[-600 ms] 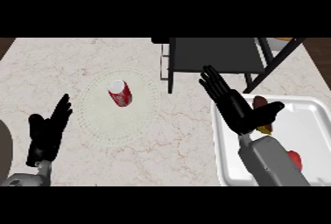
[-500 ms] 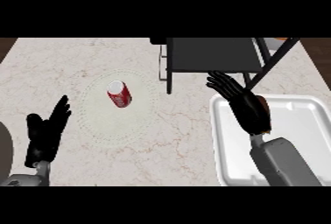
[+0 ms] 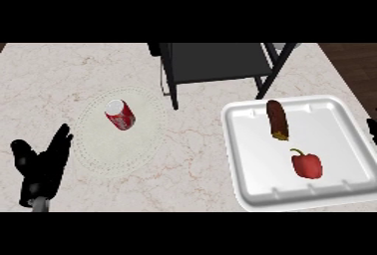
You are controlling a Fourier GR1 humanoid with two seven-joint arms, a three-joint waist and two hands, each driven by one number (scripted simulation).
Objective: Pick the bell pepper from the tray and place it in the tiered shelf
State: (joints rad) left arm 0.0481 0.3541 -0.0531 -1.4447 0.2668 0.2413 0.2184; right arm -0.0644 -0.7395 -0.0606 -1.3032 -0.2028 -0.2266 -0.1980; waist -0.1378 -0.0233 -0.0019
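A red bell pepper (image 3: 307,165) with a green stem lies in the white tray (image 3: 250,149) at the right, towards its near side. The black tiered shelf (image 3: 213,62) stands at the back, just beyond the tray's far left corner. My left hand (image 3: 43,167) rests open at the lower left, fingers up, far from the tray. Of my right hand (image 3: 372,125) only a black sliver shows at the right edge, beside the tray's rim. Neither hand touches the pepper.
A long brown vegetable (image 3: 278,119) lies in the tray's far part, behind the pepper. A red can (image 3: 120,114) stands upright on a pale round plate (image 3: 110,149) at the left. The counter's right edge runs close to the tray.
My right hand, which hung over the tray, has drawn off to the right edge, and the pepper and the brown vegetable now show. The view has shifted a little; the left hand stays put.
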